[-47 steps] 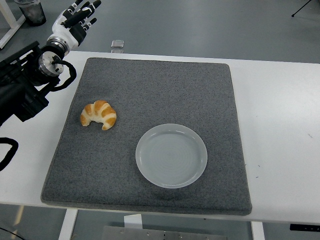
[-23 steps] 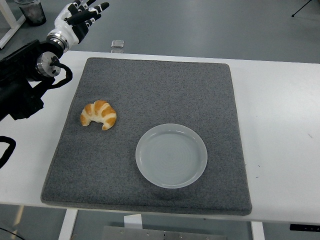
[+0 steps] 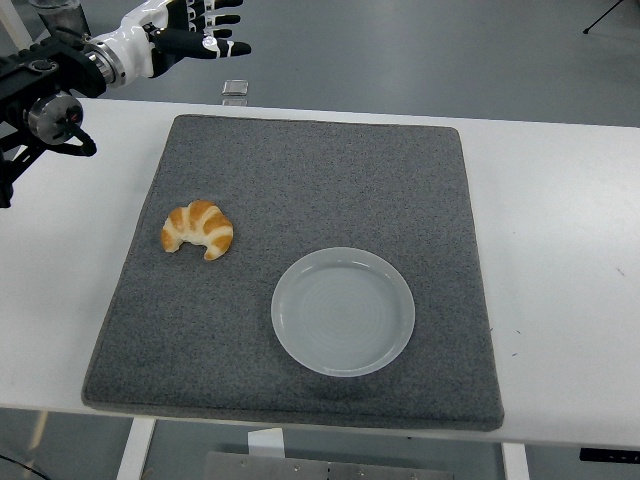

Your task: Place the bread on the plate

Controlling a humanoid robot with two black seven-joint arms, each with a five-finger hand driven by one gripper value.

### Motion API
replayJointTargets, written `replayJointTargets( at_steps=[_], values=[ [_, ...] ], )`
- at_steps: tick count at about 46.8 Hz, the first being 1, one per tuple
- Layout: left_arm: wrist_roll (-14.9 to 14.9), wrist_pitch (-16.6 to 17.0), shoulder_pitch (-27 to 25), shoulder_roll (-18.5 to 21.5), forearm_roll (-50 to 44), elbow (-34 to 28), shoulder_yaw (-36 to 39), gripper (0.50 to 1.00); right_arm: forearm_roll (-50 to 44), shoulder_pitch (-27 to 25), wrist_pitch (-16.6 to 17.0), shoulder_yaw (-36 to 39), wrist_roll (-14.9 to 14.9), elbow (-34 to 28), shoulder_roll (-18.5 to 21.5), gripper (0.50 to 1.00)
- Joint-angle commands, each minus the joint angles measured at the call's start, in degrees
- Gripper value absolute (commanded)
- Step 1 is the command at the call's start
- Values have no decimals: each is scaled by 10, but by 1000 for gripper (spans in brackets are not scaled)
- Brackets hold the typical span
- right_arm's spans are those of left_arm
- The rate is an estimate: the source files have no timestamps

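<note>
White table [image 3: 560, 200] carries a grey mat [image 3: 320, 200], the landmark. On the mat's left part lies the bread [image 3: 197, 229], a croissant; right of it and nearer, apart, sits the empty plate [image 3: 343, 311]. Beyond the mat's far-left corner hovers the left hand [image 3: 190, 30], fingers spread, holding nothing.

A golden-brown crescent-shaped croissant [image 3: 198, 229] lies on the left part of a grey felt mat [image 3: 300, 180], apart from a round translucent white plate [image 3: 343, 311]. The black-and-white five-fingered left hand [image 3: 190, 30] hovers beyond the white table's [image 3: 560, 250] far-left corner, fingers spread and holding nothing.
</note>
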Motion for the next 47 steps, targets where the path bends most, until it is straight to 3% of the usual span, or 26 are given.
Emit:
replayJointTargets(
  at_steps=[1,8,22,33,43,47],
  values=[
    [0,-14,-17,39,20,-44,41,988,0,0,0,0,0,1,0,952],
    [-1,-33,-37,100,106,-111,86,984,0,0,0,0,0,0,0,952],
    [-8,-75,-42,182,275,-191,87,986,0,0,0,0,0,0,0,952],
    [-9,-113,-44,215,393,-219,90,986,0,0,0,0,0,0,0,952],
    [-8,-154,-42,235,437,-232,95,986,0,0,0,0,0,0,0,952],
    [-5,-155,-40,232,453,-237,102,986,0,0,0,0,0,0,0,952]
  ],
)
